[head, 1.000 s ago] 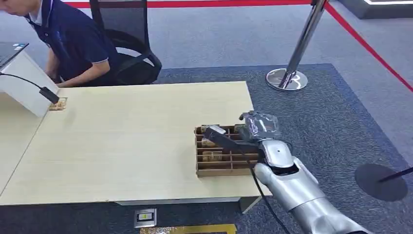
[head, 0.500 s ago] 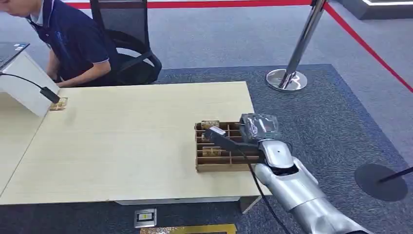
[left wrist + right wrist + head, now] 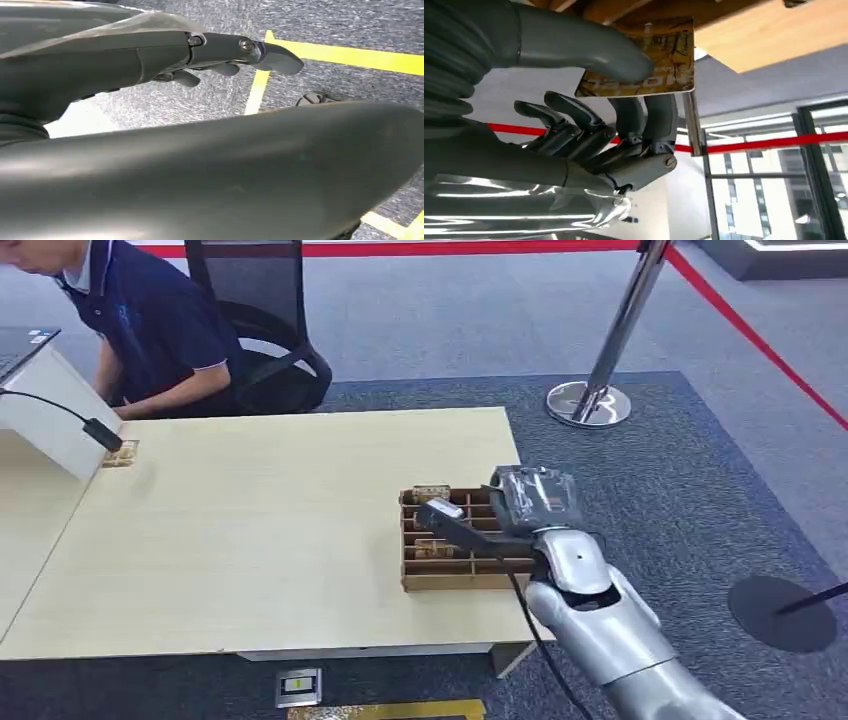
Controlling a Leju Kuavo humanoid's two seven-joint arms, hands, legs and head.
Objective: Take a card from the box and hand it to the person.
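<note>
Pinching a gold card [image 3: 649, 62] between its thumb and fingers, the right hand [image 3: 535, 495] sits over the far corner of the brown box [image 3: 450, 575] on the table [image 3: 250, 530]. The card is clear of its slot in the wrist view, so it can be carried away. The person [image 3: 140, 320] sits at the far left side of the table, well apart, so the arm has a long reach ahead. The left hand [image 3: 220, 55] hangs by the floor, fingers loose, holding nothing.
</note>
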